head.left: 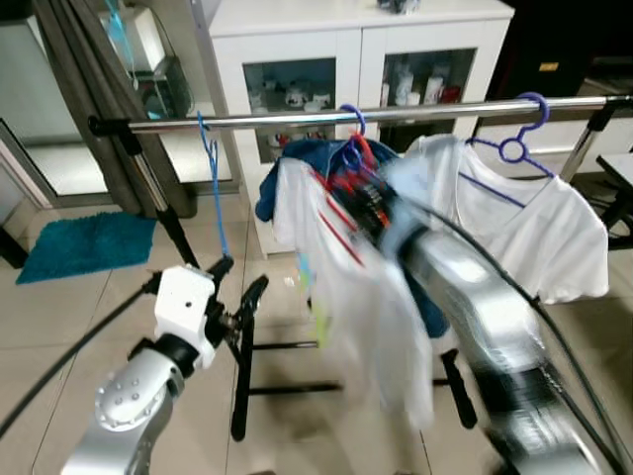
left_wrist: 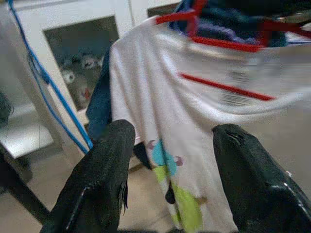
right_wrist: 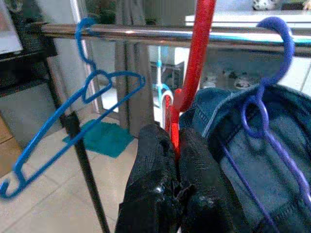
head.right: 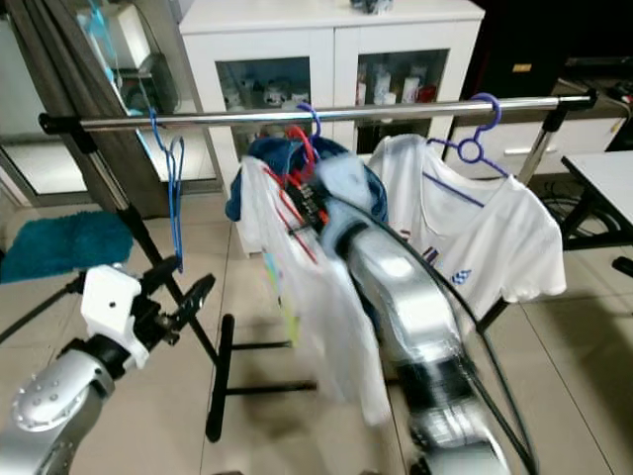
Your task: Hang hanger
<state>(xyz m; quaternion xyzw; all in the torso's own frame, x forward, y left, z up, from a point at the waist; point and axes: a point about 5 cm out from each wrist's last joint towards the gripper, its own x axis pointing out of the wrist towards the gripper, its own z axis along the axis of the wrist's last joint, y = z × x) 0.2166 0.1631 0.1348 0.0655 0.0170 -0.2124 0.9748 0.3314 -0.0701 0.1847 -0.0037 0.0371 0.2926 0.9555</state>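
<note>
Behind the clothes rail [head.left: 396,114] stands a white cabinet [head.left: 356,40] with glass doors, small crockery dim on its shelves. Grey curtains [head.left: 84,79] hang beyond the rail's far end, beside a bright floor-level window. Beige floor tiles [head.left: 79,307] carry a teal rug [head.left: 84,242] below the curtains.

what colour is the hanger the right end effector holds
Red plastic hanger; clearest in the right wrist view.

Red hanger [right_wrist: 197,63] upright, hook at rail [right_wrist: 160,34].
</note>
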